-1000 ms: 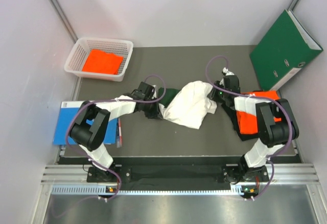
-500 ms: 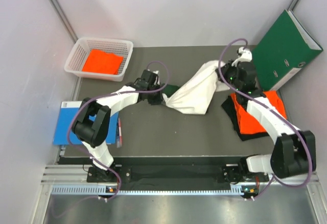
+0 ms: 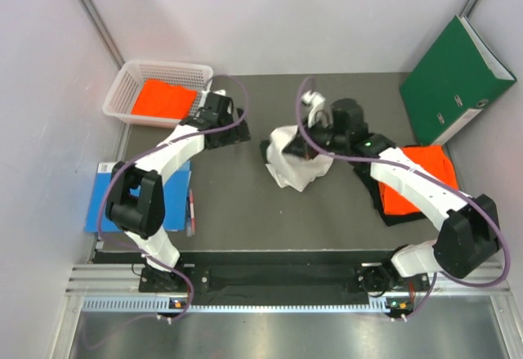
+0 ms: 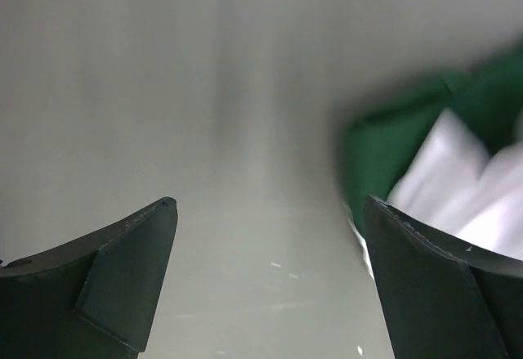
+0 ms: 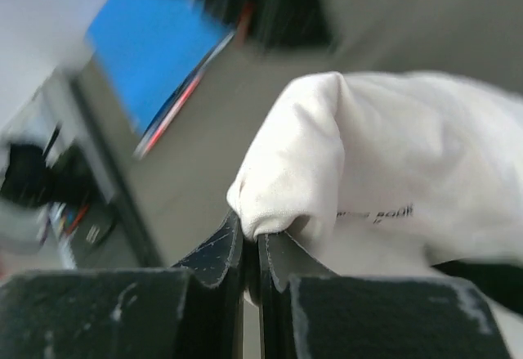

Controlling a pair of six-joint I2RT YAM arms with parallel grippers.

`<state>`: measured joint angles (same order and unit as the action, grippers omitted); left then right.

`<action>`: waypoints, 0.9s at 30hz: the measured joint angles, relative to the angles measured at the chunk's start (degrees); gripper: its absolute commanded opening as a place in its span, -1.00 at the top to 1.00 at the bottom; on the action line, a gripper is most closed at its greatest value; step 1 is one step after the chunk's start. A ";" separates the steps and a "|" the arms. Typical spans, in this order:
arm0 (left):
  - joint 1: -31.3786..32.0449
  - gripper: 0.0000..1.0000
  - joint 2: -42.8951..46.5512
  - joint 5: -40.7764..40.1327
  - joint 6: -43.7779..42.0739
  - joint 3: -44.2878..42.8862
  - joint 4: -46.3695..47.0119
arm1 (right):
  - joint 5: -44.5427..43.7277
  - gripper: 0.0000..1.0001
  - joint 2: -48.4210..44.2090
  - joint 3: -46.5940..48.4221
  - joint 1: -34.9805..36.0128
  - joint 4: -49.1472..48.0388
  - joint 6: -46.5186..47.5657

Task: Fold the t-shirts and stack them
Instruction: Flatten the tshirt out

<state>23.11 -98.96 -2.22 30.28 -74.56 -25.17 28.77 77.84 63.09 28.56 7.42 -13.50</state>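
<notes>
- Top external view shows you the white t-shirt (image 3: 290,163) bunched in a loose heap near the middle of the desk (image 3: 245,216), between the two arms. It is not spread flat, and no fold is set in it.
- The right end effector (image 3: 317,140) meets the upper middle part of the heap. Check the right wrist view for the grip: the jaws stand pinched together on a rolled edge of the white cloth, with small dark lettering just beside the pinch.
- The left end effector (image 3: 231,127) stands apart from the heap, toward the basket (image 3: 122,89). In the left wrist view its fingers (image 4: 122,281) stand wide, with nothing between them.
- Step in hand, as a judgement: you are laying out the white t-shirt before the first fold. It has not yet joined a stack.
- The next move probably calls for a second hold by the left end effector on an edge opposite the pinch, so that the cloth can be drawn flat. Expect soft cloth to sag and bunch between the two holds.
- Only the top external view locates the other garments: an orange t-shirt (image 3: 163,97) lies in the basket, and a second orange t-shirt (image 3: 417,183) lies on a black t-shirt (image 3: 377,194) at the right of the desk. It also shows the green binder (image 3: 453,77) leaning at the far right.
- Only the left wrist view shows the dark green sleeve (image 4: 384,142) clearly, though blurred. Only the right wrist view shows how little cloth the pinch holds; the blue book (image 5: 155,44) lies blurred behind it.
</notes>
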 measured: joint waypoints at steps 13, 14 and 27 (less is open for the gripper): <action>-8.11 -0.98 4.09 2.08 -0.31 2.29 -0.50 | 11.13 -0.99 -2.34 -7.98 13.62 13.66 7.30; -7.96 -0.98 3.63 3.56 -0.31 2.67 -0.22 | 9.18 -0.99 -3.54 -9.11 12.57 13.25 7.21; 2.03 -0.98 -1.11 14.38 0.76 4.17 5.40 | -8.17 -0.99 4.37 -11.54 -5.84 -0.39 1.73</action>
<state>25.15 -100.07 12.16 31.05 -70.39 -19.77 20.60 82.21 51.55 22.72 7.03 -11.77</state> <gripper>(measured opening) 0.989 0.993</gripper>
